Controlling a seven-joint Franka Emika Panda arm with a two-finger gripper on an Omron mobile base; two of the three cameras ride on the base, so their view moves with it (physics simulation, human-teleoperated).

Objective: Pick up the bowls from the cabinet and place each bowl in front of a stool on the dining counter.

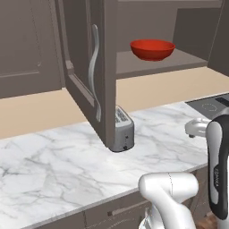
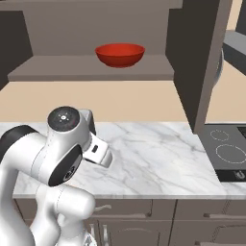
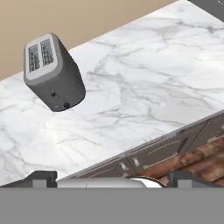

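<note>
Left base view, left to right: a closed grey-brown cabinet front fills the far left. Next to it, the open door (image 1: 85, 67) of the cabinet (image 1: 147, 67) swings toward the camera, its long wavy silver handle (image 1: 94, 71) facing forward. A grey toaster (image 1: 121, 129) stands on the white marble bench (image 1: 53, 161), just behind the door's lower edge. To the right, the red bowl (image 1: 152, 49) sits upright on the inner shelf (image 1: 179, 62), toward its front edge. A hob (image 1: 210, 106) lies on the bench at the far right, with a silver rounded item (image 1: 197, 127) near it; what it is cannot be told. The white arm (image 1: 172, 197) rises at the lower right.

Right base view, left to right: the arm's white links and dark joints occupy the lower left, in front of the grey drawer fronts (image 2: 158, 216). The red bowl rests at the centre of the shelf, well above the bench. The second open door (image 2: 197, 62) hangs at the right, and the hob sits on the bench below it.

Hand view, left to right: the toaster appears upper left on the marble, well apart from the pincer (image 3: 112, 177). The two dark fingertips (image 3: 41, 177) stand far apart at the bottom edge, so the pincer is wide and holds nothing. Drawer fronts and a wooden floor (image 3: 197, 159) lie beneath the bench edge.
</note>
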